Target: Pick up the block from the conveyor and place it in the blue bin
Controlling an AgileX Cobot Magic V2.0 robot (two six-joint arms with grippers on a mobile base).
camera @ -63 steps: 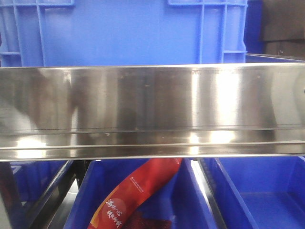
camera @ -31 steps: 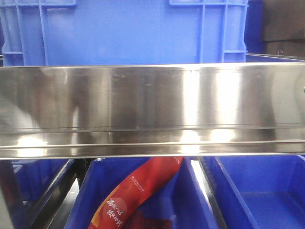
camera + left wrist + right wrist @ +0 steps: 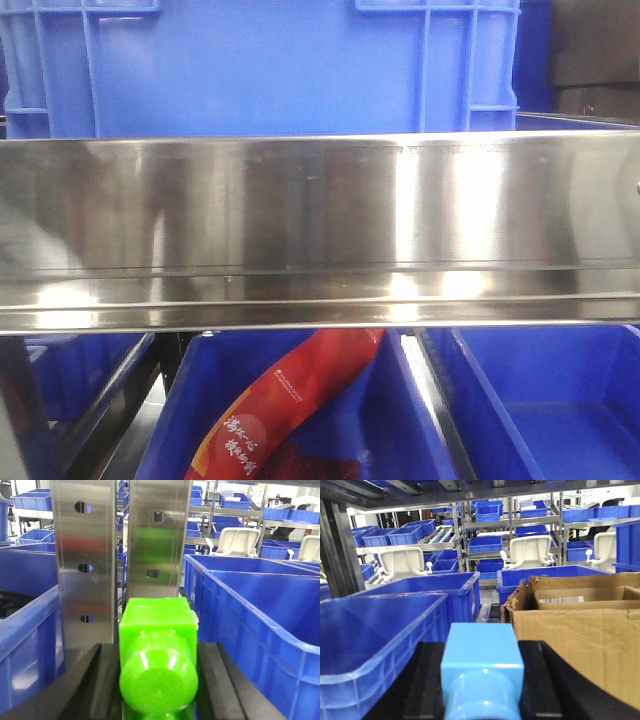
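Observation:
In the left wrist view my left gripper [image 3: 159,672] is shut on a bright green block [image 3: 157,625], with black fingers [image 3: 95,680] on either side of it. A large blue bin [image 3: 260,610] lies just to its right, and another blue bin [image 3: 25,630] to its left. In the right wrist view my right gripper [image 3: 482,680] is shut on a light blue block [image 3: 481,647], between a blue bin [image 3: 375,630] on the left and a cardboard box [image 3: 580,635] on the right. The conveyor is out of view. Neither gripper shows in the front view.
A steel beam [image 3: 320,230] fills the middle of the front view, with a blue crate [image 3: 260,70] behind it. Blue bins [image 3: 560,410] sit below it, one holding a red packet [image 3: 280,400]. Perforated steel uprights [image 3: 85,565] stand close ahead of the left gripper. Shelves of blue bins stand behind.
The front view has shifted very slightly sideways and the reflections on the steel beam have moved. Nothing else differs.

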